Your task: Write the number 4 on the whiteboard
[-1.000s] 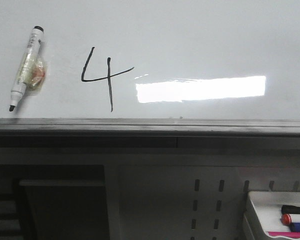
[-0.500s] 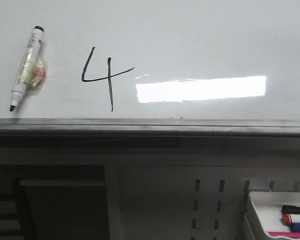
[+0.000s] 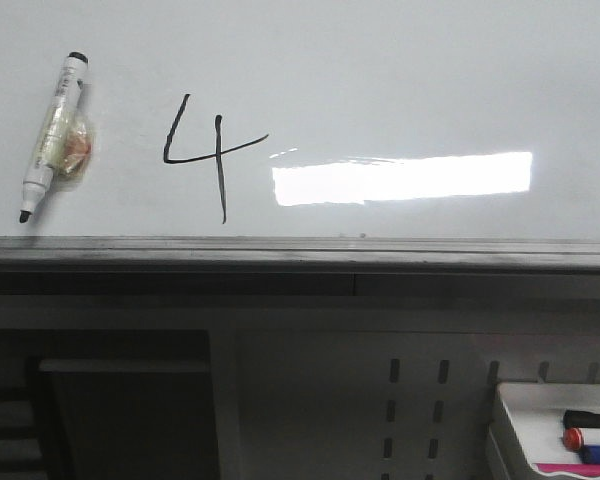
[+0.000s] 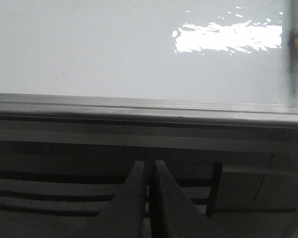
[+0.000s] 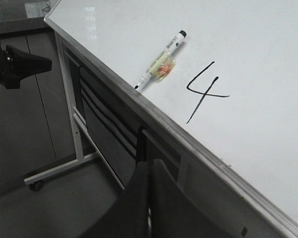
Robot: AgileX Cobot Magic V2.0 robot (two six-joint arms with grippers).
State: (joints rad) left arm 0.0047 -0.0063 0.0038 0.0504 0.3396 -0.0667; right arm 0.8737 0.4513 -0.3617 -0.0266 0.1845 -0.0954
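A thin black number 4 (image 3: 208, 155) is drawn on the glossy whiteboard (image 3: 400, 70), left of a bright light reflection. It also shows in the right wrist view (image 5: 204, 91). A white marker with a black tip (image 3: 52, 135) lies on the board left of the 4, uncapped, with a taped bundle on its barrel; it shows in the right wrist view too (image 5: 160, 60). My left gripper (image 4: 148, 165) is shut and empty, below the board's dark grey frame (image 4: 149, 111). My right gripper (image 5: 150, 163) is shut and empty, also below the frame. Neither gripper shows in the front view.
A small white tray (image 3: 525, 425) with coloured markers stands at the lower right. The left arm's dark body (image 5: 15, 64) shows beside the board's corner in the right wrist view. A metal stand with a wheel (image 5: 49, 171) is under the board.
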